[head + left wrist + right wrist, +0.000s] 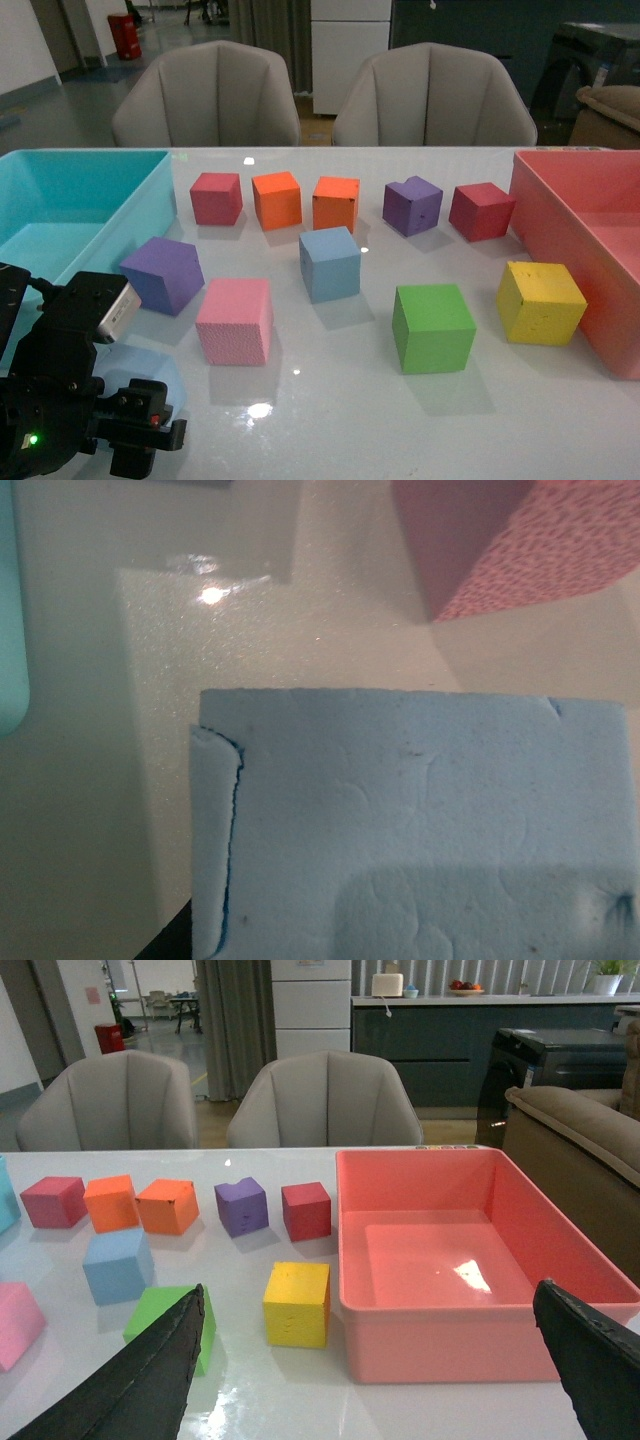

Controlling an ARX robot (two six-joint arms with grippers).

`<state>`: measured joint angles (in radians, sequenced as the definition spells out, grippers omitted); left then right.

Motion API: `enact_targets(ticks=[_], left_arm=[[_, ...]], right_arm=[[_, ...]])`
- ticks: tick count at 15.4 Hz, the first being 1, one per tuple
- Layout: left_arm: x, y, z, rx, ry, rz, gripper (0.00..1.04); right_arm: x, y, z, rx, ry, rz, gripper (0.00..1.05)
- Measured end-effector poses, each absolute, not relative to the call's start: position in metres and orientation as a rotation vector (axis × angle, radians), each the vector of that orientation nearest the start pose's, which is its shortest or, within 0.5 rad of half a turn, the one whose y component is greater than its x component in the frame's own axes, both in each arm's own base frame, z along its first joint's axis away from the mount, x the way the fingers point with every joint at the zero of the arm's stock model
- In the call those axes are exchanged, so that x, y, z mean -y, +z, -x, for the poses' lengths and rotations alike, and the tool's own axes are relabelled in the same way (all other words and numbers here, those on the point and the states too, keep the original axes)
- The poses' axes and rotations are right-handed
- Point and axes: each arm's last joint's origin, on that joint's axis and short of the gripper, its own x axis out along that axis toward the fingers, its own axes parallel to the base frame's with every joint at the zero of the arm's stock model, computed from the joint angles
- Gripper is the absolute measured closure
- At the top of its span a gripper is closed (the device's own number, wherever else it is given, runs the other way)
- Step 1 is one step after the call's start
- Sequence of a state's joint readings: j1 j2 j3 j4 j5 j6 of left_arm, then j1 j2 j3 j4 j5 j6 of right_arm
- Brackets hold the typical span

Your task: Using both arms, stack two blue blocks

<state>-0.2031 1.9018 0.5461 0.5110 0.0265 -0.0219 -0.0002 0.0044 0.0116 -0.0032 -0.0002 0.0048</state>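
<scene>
**Front and two wrist views: a white table (330, 410) set with coloured foam cubes.** One blue block (330, 263) stands free near the table's centre. It is in front of an orange cube (336, 203) and behind the pink cube (234, 320) and the green cube (432, 327). Its faces are pale, dusty blue and matt, and its edges are slightly rounded.

The second blue block (420, 820) fills the lower part of the left wrist view, very close to the camera. Its surface is rough and faintly creased, with a torn flap along one edge (the tear reads as a dark line). The pink cube's corner lies near it.

The left tool (145, 432) sits low at the table's near left, just in front of the turquoise bin (150, 215). Its fingers are hidden, so I cannot tell whether it grips that block. The right tool (369, 1287) is spread wide with nothing between its fingers, and it faces the pink bin (440, 1345).
</scene>
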Motion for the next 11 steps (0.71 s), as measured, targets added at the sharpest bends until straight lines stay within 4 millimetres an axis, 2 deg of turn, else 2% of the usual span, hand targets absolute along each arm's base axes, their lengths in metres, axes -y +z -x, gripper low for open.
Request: enact_targets(ticks=[1, 5, 6, 8, 9, 11], left_arm=[[0.079, 0.089, -0.27, -0.772, -0.284, -0.078, 0.58], [0.108, 0.126, -0.297, -0.724, -0.325, -0.111, 0.6], [0.123, 0.142, -0.315, -0.696, -0.351, -0.129, 0.6], [0.144, 0.154, -0.338, -0.69, -0.387, -0.163, 0.6], [0.154, 0.156, -0.347, -0.698, -0.402, -0.182, 0.6], [0.178, 0.155, -0.378, -0.735, -0.42, -0.224, 0.61]], right_arm=[[0.0, 0.167, -0.097, 0.004, 0.0, -0.005, 0.06], [0.0, 0.167, -0.097, 0.004, 0.0, -0.005, 0.06], [0.0, 0.167, -0.097, 0.004, 0.0, -0.005, 0.06], [0.0, 0.167, -0.097, 0.004, 0.0, -0.005, 0.06], [0.0, 0.167, -0.097, 0.004, 0.0, -0.005, 0.06], [0.0, 0.167, -0.097, 0.004, 0.0, -0.005, 0.06]])
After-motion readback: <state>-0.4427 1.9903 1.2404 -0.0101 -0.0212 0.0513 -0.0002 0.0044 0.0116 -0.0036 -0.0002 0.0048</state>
